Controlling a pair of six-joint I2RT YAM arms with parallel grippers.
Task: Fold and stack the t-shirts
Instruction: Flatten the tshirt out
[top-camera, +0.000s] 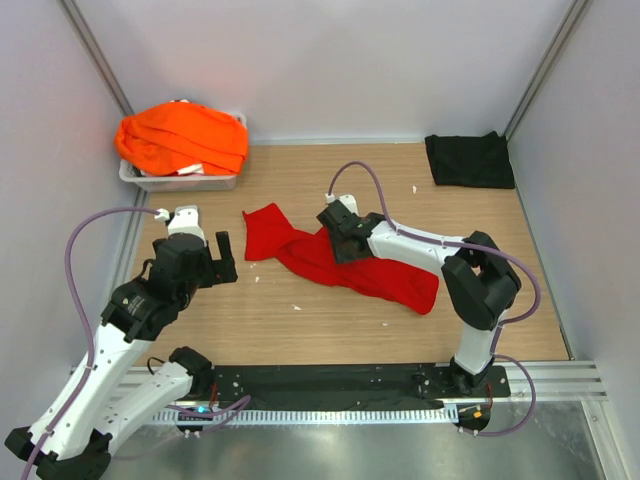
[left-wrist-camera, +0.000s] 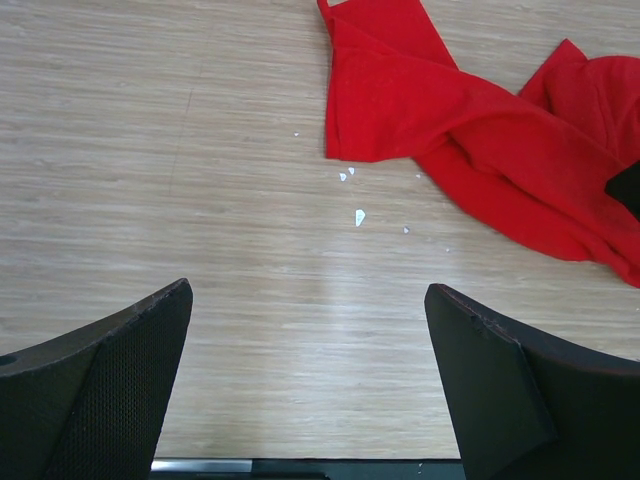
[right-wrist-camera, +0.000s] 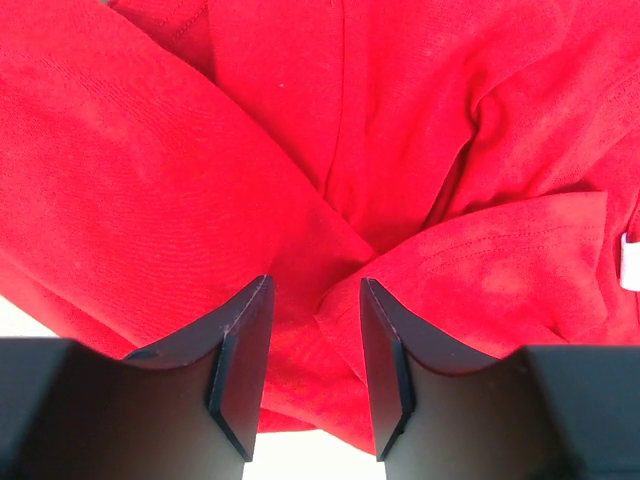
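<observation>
Red t-shirt (right-wrist-camera: 300, 150), white tag (right-wrist-camera: 630, 265) (illegible)

The light wood-grain desk (top-camera: 280, 335) carries a crumpled bright red cloth t-shirt (top-camera: 275, 232), stretched from the centre toward the lower right of the top view. A black cloth t-shirt (top-camera: 468, 160) lies in a rough rectangle at the upper right. A grey plastic tray (top-camera: 185, 182) sits at the upper left. Small white scraps (left-wrist-camera: 359, 216) dot the bare wood just beside the red shirt.
</observation>
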